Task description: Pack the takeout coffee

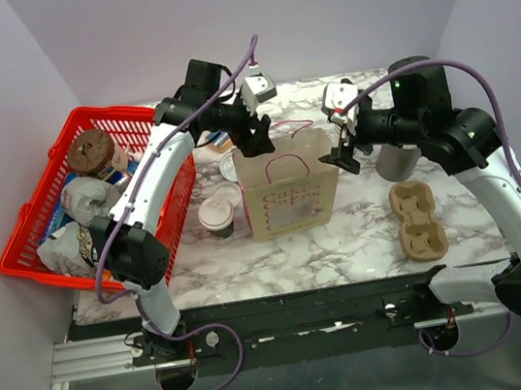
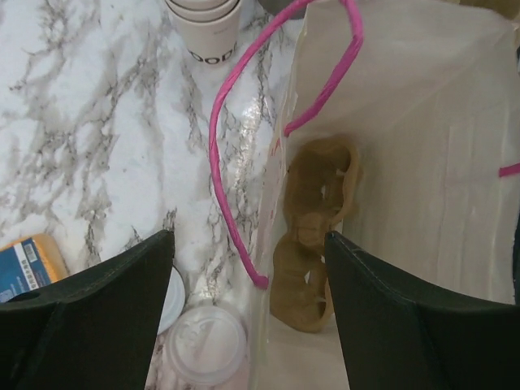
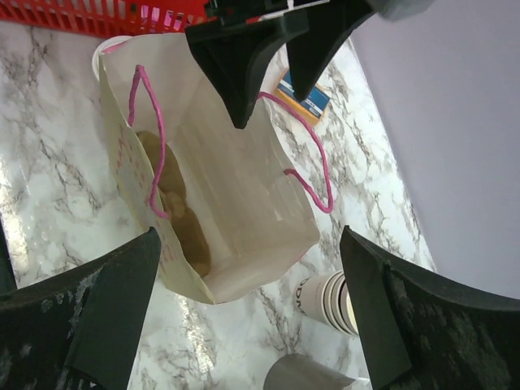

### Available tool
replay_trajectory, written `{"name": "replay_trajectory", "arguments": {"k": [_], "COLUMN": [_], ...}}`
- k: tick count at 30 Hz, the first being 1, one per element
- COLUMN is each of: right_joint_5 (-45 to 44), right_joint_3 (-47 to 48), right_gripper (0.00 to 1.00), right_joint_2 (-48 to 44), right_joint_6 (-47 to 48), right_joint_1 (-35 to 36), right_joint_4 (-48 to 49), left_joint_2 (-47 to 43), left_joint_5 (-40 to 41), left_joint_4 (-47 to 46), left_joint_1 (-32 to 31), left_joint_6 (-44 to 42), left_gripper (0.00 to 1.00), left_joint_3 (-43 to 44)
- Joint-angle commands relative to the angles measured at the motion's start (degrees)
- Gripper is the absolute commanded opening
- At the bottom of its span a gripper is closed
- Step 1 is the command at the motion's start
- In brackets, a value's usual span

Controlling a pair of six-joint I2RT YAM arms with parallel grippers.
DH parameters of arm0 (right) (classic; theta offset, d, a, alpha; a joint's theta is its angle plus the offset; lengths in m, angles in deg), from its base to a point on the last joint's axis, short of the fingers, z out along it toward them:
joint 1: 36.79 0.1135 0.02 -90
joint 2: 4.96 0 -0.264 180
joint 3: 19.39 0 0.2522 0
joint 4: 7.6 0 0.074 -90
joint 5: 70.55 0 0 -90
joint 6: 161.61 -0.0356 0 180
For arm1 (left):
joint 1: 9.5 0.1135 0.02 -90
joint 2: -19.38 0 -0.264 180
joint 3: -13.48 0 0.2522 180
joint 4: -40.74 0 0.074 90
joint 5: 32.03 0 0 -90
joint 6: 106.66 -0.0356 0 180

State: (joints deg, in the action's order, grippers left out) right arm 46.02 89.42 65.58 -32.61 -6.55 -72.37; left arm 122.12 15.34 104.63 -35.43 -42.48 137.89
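Closest to the lens in the left wrist view, the left gripper [image 2: 248, 244] shows its two dark fingers spread wide with nothing between them, poised over the 9 o'clock edge of the bag's mouth. The right gripper [image 3: 249, 236] is likewise splayed and empty, hanging above the bag from its 3 o'clock side. The white-and-grey marble table [image 1: 346, 241] carries everything. From above, a red mesh shopping basket [image 1: 133, 128] of wrapped goods sits at 9 to 10 o'clock on the table. At the centre stands a cream paper gift bag [image 1: 290, 195], upright and open, with pink cord handles and pink lettering. A brown pulp cup carrier [image 2: 313, 236] lies inside it on the floor of the bag. A second pulp cup carrier [image 1: 417, 221] rests flat on the marble at 4 o'clock from the bag, well apart from it. A grey cup [image 1: 395, 163] stands at 3 o'clock from the bag, partly under the right arm, and the right wrist view shows a stack of cream paper cups [image 3: 325, 301] just beside it. The takeout coffee [image 1: 217, 216], white lid on and dark brown band below, stands upright on the table at 9 o'clock from the bag, just beside its wall and outside it. A round white disc [image 1: 229, 167] lies at 11 o'clock from the bag. A small blue-and-orange packet [image 2: 28, 264] lies farther back.
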Motion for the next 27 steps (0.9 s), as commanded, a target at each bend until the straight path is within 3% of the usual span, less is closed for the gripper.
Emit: {"name": "replay_trajectory", "arguments": {"k": [1, 2, 3, 5, 6, 9, 13, 20, 27], "right_joint_5": [-2.7, -3.2, -3.4, -4.6, -5.3, -8.1, -13.7, -22.2, -30.1], "right_joint_3": [-0.2, -0.4, -0.5, -0.9, -1.7, -2.6, -4.3, -8.8, -14.6], "right_gripper": [1.00, 1.00, 1.00, 1.00, 1.00, 1.00, 1.00, 1.00, 1.00], "right_joint_2": [-0.4, -0.5, -0.6, -0.8, -0.8, -0.9, -1.3, -5.8, -12.6], "right_joint_6": [-0.8, -0.6, -0.5, -0.2, -0.2, -0.1, -0.1, -1.9, -2.8], "right_joint_1": [-0.3, -0.3, -0.3, -0.3, -0.3, -0.3, -0.4, -2.6, -3.1], "right_joint_4": [1.8, 1.8, 1.9, 2.3, 2.7, 4.1, 7.1, 16.9, 22.9], "left_joint_2": [2.4, 2.6, 2.6, 3.2, 3.3, 2.6, -1.0, -13.0, -21.8], "left_joint_5": [0.4, -0.4, -0.9, -1.6, -2.4, -2.0, 0.5, 8.8, 16.2], "left_joint_4": [1.6, 0.9, 0.7, 1.0, 1.2, 0.6, -2.5, -14.1, -21.6], "left_joint_1": [0.0, 0.0, -0.1, -0.3, -0.4, -1.1, -3.2, -10.9, -18.1], "left_joint_6": [-1.5, -1.4, -1.4, -1.2, -1.2, -2.4, -6.7, -14.7, -16.3], "left_gripper": [0.73, 0.67, 0.50, 0.30, 0.13, 0.03, 0.01, 0.00, 0.00], "left_joint_3": [0.8, 1.0, 1.2, 2.7, 3.2, 3.3, 0.5, -18.7, -28.6]}}
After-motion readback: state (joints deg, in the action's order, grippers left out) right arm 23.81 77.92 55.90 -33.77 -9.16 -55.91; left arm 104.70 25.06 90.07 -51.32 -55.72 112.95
